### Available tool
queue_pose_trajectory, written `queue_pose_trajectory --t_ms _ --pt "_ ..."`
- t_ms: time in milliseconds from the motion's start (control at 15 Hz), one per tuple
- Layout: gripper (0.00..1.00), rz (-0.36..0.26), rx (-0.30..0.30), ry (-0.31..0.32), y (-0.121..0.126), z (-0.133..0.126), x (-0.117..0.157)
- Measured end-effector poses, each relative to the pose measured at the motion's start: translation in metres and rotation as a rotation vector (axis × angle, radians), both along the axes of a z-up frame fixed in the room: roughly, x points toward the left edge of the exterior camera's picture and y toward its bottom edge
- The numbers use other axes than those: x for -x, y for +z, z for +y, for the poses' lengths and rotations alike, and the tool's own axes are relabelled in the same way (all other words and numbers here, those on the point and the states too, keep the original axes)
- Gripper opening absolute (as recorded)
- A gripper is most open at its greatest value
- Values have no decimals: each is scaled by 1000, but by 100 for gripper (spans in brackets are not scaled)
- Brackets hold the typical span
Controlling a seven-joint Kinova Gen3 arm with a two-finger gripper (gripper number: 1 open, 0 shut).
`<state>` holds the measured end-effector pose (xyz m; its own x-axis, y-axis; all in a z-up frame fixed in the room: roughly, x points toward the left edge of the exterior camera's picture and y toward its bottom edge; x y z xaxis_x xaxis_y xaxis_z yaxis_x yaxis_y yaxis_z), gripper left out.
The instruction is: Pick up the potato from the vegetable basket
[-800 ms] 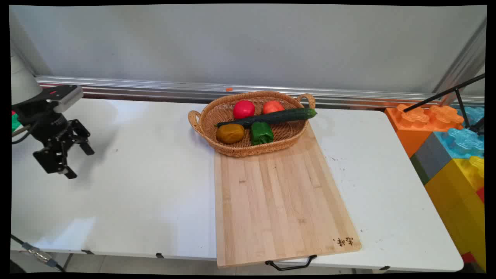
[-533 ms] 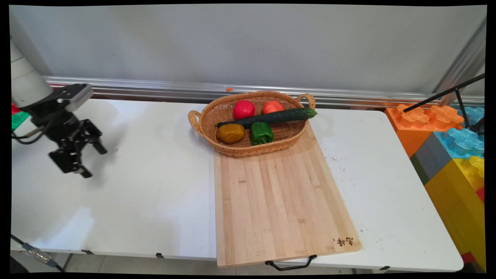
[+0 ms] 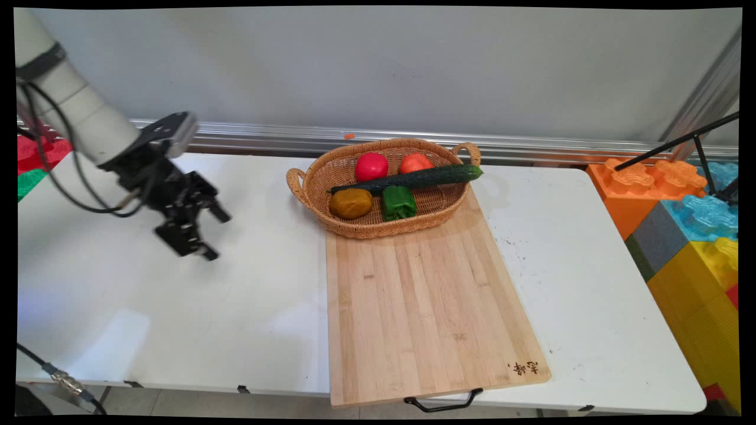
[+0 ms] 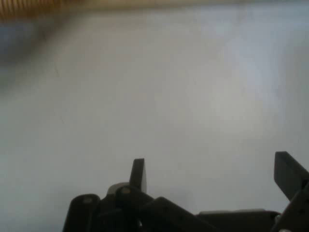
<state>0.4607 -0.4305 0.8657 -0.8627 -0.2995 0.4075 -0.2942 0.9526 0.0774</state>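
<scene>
My claw (image 3: 214, 234), spread wide and holding nothing, hangs over the bare white bench (image 3: 177, 307), with the basket (image 3: 378, 227) of vegetables to its right, its long cucumber (image 3: 413, 177) lying crosswise.

arm: white round links, dark grey band near the top | cables: black, looped beside the arm | wrist: black block with a silver-grey camera housing | tool (image 3: 209, 236): black linkage, two flat black fingers (image 4: 138, 174)
</scene>
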Motion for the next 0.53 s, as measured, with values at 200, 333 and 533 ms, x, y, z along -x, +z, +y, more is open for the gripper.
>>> queue_pose_trajectory --t_ms 200,333,533 --pt "100 40 72 20 7 -9 43" --pt "100 56 106 27 11 -14 62" --pt "100 75 185 42 20 -27 101"
